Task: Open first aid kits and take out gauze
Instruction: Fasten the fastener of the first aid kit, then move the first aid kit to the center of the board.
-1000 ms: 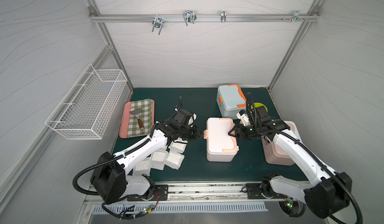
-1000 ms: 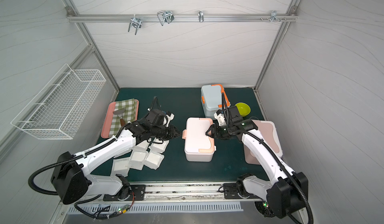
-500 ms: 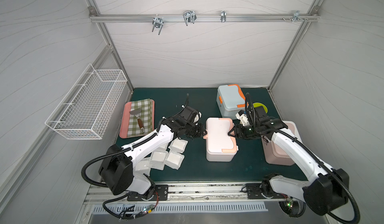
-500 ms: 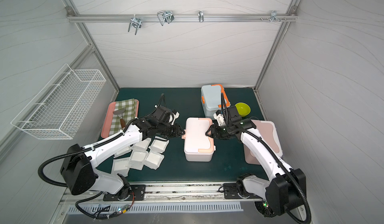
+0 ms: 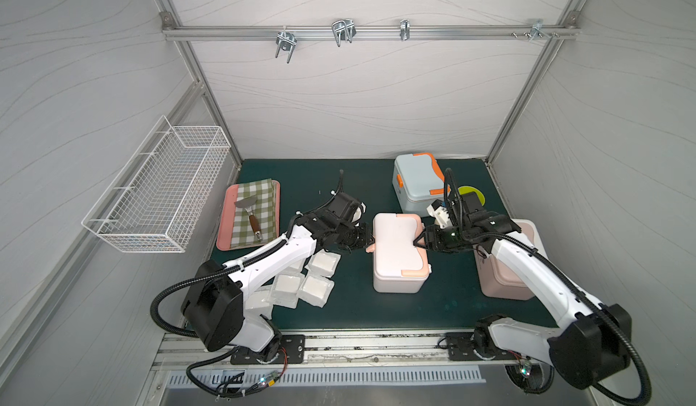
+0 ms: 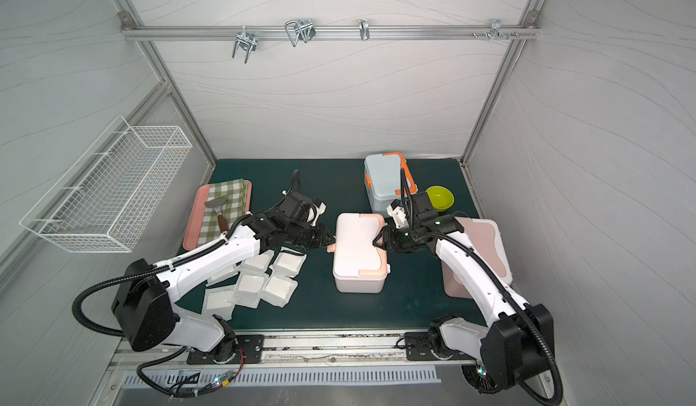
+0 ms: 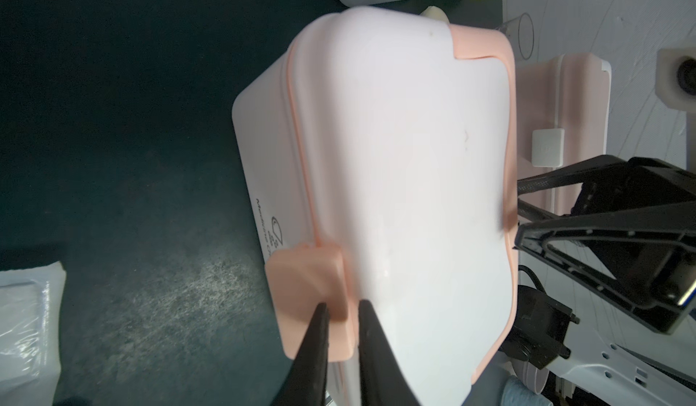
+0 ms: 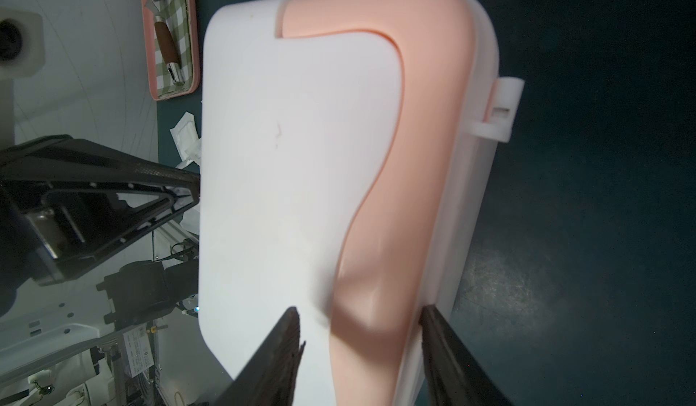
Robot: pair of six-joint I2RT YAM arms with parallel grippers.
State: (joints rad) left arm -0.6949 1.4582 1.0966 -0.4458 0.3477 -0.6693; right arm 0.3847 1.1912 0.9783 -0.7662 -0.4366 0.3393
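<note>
Mid-mat, closed white kit (image 5: 395, 249) — left tool (image 7: 341, 306) pinching peach latch (image 7: 301, 272), right tool (image 8: 359, 310) half-open.

Your tabletop (image 5: 357, 302) is dark green. On it, the middle box (image 5: 395, 249) is white with peach trim and a peach latch (image 7: 305, 272). The right box (image 5: 529, 236) is pale pink all over, and the far box (image 5: 414, 182) is light blue with orange trim. The bowl (image 6: 440, 197) beside it is yellow-green. At the left you have a pink tray (image 5: 226, 227) under a green-and-white checked cloth (image 5: 260, 204). The near pads (image 5: 314, 289) are white in clear wrappers. Your left pincer (image 7: 341, 310) and right pincer (image 8: 361, 317) are black, and the wall basket (image 5: 162, 189) is white wire.
</note>
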